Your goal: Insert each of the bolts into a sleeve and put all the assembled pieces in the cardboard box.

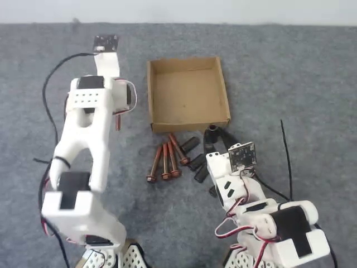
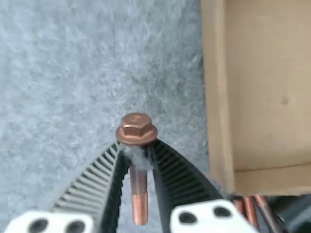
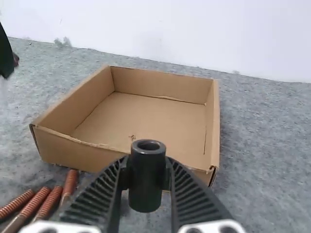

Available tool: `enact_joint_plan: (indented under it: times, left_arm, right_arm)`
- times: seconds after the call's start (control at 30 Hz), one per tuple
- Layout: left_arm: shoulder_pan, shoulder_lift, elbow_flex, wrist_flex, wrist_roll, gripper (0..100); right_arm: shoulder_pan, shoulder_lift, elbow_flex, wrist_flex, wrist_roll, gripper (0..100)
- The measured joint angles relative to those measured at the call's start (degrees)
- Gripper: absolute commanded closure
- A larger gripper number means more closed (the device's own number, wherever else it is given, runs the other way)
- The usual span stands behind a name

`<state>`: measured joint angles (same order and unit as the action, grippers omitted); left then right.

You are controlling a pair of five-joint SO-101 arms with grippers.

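The table wears a grey, nubbly felt cover. On it sits the cardboard box, a shallow, square, open-topped tray of plain brown board with thin upright walls, its flat floor showing bare from wall to wall. Just on the near side of its near wall lie four loose bolts, copper-coloured, with threaded shafts and flanged hex heads; three are side by side and one is slanted toward the box. Right beside them, to the right, are several loose sleeves, short, smooth, matt-black tubes lying on their sides. To the left of the box and above the felt, the left pincer has its ribbed black fingers drawn in on a held bolt, pinching the shaft just under the head, with the threaded tip pointing back between the fingers. Near the box's near-right corner, the right pincer is pressed in on a held sleeve, a thick-walled black cylinder clamped at its middle between ridged pads, upright, its round bore open at the top.
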<state>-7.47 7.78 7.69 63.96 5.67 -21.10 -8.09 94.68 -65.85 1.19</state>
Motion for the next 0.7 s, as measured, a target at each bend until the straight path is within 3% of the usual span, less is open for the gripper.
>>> enact_joint_plan:
  times: [0.43, 0.7]
  left_arm:
    - [12.48, -20.04, 8.0, -1.14, 0.0, 99]
    - [18.99, -23.03, 20.31, -17.58, 0.0, 99]
  right_arm:
    - [0.0, 0.0, 0.0, 2.37, 0.0, 99.3]
    - [0.0, 0.0, 0.0, 2.99, 0.0, 99.3]
